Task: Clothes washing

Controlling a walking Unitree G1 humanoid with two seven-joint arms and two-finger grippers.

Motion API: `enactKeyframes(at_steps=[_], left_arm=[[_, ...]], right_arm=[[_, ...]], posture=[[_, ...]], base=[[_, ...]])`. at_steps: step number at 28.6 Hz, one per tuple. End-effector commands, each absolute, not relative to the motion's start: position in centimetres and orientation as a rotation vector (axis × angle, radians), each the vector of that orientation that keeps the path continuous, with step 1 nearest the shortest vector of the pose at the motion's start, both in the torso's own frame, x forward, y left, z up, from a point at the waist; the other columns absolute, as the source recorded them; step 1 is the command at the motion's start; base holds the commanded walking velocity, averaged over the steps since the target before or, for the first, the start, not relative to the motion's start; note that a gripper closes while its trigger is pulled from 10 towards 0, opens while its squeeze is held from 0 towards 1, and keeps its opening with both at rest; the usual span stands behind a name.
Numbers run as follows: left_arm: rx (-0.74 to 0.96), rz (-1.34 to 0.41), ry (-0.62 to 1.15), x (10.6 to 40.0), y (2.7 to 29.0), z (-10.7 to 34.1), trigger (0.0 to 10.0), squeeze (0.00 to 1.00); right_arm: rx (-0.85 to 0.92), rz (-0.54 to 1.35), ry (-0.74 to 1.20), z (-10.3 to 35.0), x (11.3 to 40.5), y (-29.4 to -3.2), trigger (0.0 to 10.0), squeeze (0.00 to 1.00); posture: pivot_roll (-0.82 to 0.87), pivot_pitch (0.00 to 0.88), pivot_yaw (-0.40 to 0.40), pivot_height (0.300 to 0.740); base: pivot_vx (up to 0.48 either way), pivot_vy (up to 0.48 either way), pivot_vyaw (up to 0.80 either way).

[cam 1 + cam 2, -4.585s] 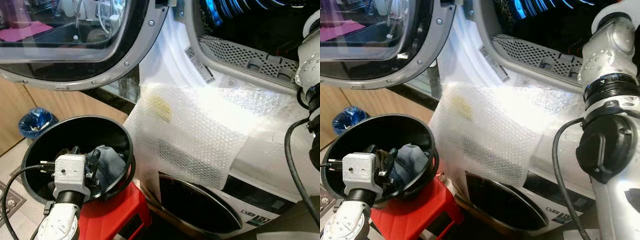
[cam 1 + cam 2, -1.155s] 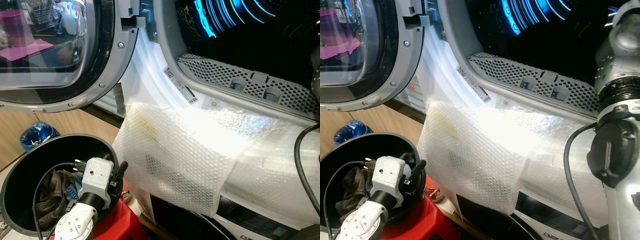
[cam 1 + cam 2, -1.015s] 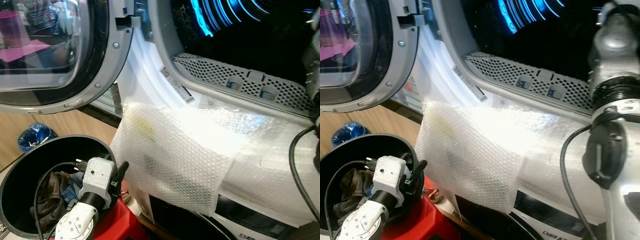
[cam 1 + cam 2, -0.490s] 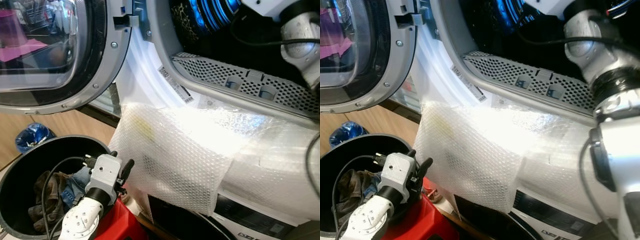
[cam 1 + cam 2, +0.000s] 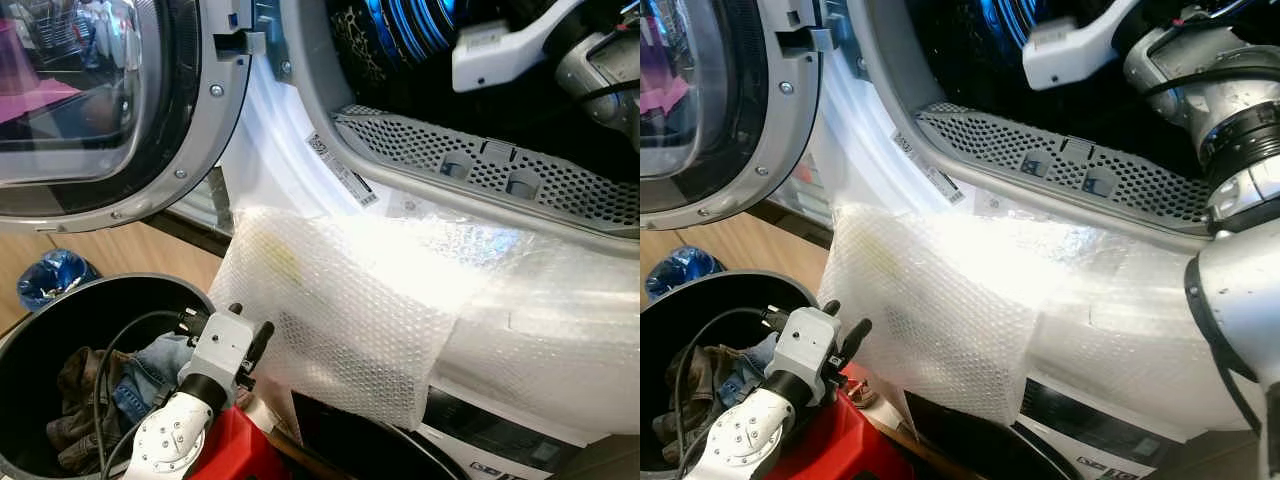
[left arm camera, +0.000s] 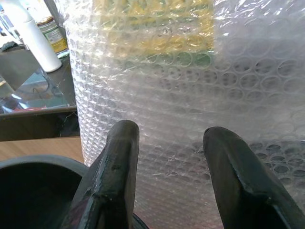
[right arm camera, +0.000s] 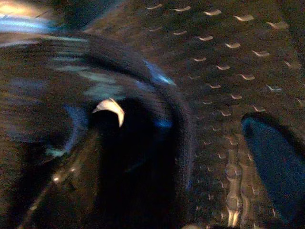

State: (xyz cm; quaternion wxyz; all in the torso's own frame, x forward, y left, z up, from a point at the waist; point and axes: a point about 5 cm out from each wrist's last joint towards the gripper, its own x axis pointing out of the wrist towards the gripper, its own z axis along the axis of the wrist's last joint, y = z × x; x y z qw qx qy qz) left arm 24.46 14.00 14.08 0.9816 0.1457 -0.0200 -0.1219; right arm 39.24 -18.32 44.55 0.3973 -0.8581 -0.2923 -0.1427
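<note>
Loading step: right arm reaches into washer drum [image 5: 560, 110]; its gripper state cannot be told. Left gripper [image 6: 171, 157] released, empty, beside bucket [image 5: 30, 340]. Next call: fetch jeans [image 5: 140, 370].

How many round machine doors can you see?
2: one door swung open at upper left, one dark door low down beneath the bubble wrap, partly hidden.

Right wrist view [image 7: 143, 119]: drum interior dark, blurred.
</note>
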Motion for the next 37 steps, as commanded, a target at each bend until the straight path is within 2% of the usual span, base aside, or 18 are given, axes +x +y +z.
enactKeyframes(at_steps=[1,7,9,10,11,12,13,16,17,18,19,20,22,26,28,29,34,37], left_arm=[[0.320,-0.270,-0.029,24.4,13.8,13.7,10.0,0.00],[0.329,-0.290,-0.034,24.7,13.5,13.8,10.0,0.00],[0.328,-0.291,-0.032,24.7,13.6,13.8,10.0,0.00],[0.327,-0.291,-0.032,24.7,13.6,13.7,10.0,0.00],[0.327,-0.291,-0.032,24.7,13.6,13.7,10.0,0.00],[0.322,-0.291,-0.031,24.7,13.6,13.7,10.0,0.00],[0.320,-0.291,-0.031,24.7,13.6,13.7,10.0,0.00],[0.315,-0.289,-0.032,24.7,13.6,13.7,10.0,0.00],[0.315,-0.289,-0.032,24.7,13.6,13.7,10.0,0.00],[0.312,-0.288,-0.032,24.7,13.7,13.7,10.0,0.00],[0.309,-0.288,-0.030,24.7,13.7,13.7,10.0,0.00],[0.309,-0.288,-0.030,24.7,13.7,13.7,10.0,0.00],[0.306,-0.293,-0.027,24.5,13.7,13.8,10.0,0.00],[0.307,-0.299,-0.023,24.4,13.7,13.8,10.0,0.00],[0.309,-0.303,-0.020,24.2,13.9,13.9,10.0,0.00],[0.309,-0.303,-0.020,24.2,13.9,13.9,10.0,0.00],[0.277,-0.297,-0.019,23.7,14.3,13.9,10.0,0.00],[0.258,-0.306,-0.018,23.7,14.2,13.8,10.0,0.00]], right_arm=[[-2.223,-0.380,-0.583,44.0,39.3,-20.6,10.0,0.00],[-2.273,-0.506,-0.609,45.3,38.8,-21.2,10.0,0.00],[-2.134,-0.530,-0.631,46.1,38.4,-21.3,10.0,0.00],[-1.969,-0.536,-0.645,46.6,38.2,-21.5,10.0,0.00],[-1.969,-0.536,-0.645,46.6,38.2,-21.5,10.0,0.00],[-1.402,-0.481,-0.637,47.2,37.9,-22.1,10.0,0.00],[-1.242,-0.453,-0.639,47.3,37.9,-22.4,10.0,0.00],[-1.059,-0.442,-0.631,46.8,38.0,-23.0,10.0,0.00],[-1.059,-0.442,-0.631,46.8,38.0,-23.0,10.0,0.00],[-0.934,-0.430,-0.610,46.4,38.1,-23.5,10.0,0.00],[-0.675,-0.414,-0.554,45.3,38.4,-24.7,10.0,0.00],[-0.675,-0.414,-0.554,45.3,38.4,-24.7,10.0,0.00],[-0.477,-0.404,-0.501,43.7,38.7,-26.0,10.0,0.00],[-0.384,-0.379,-0.470,42.4,39.0,-26.5,10.0,0.00],[-0.184,-0.303,-0.457,40.8,39.4,-26.7,10.0,0.00],[-0.184,-0.303,-0.457,40.8,39.4,-26.7,10.0,0.00],[0.239,0.006,-0.649,40.6,39.0,-26.2,10.0,0.00],[0.372,0.129,-0.768,40.8,38.3,-26.4,10.0,0.00]], posture=[[0.11,0.063,-0.069,0.740],[0.10,0.064,-0.056,0.740],[0.10,0.066,-0.054,0.740],[0.10,0.066,-0.053,0.740],[0.10,0.066,-0.053,0.740],[0.10,0.066,-0.052,0.740],[0.10,0.066,-0.052,0.740],[0.10,0.069,-0.051,0.740],[0.10,0.069,-0.051,0.740],[0.10,0.070,-0.049,0.740],[0.10,0.071,-0.046,0.740],[0.10,0.071,-0.046,0.740],[0.11,0.082,-0.035,0.740],[0.11,0.084,-0.030,0.740],[0.12,0.094,-0.016,0.740],[0.12,0.094,-0.016,0.740],[0.11,0.107,0.004,0.740],[0.11,0.109,0.007,0.740]], base=[[0.000,0.000,0.00],[0.000,0.000,0.00],[0.000,0.000,0.00],[0.000,0.000,0.00],[0.000,0.000,0.00],[0.000,0.000,0.00],[0.000,0.000,0.00],[0.000,0.000,0.00],[0.000,0.000,0.00],[0.000,0.000,0.00],[0.000,0.000,0.00],[0.000,0.000,0.00],[0.000,0.000,0.00],[0.000,0.000,0.00],[0.000,0.000,0.00],[0.000,0.000,0.00],[0.000,0.000,0.00],[0.000,0.000,0.00]])
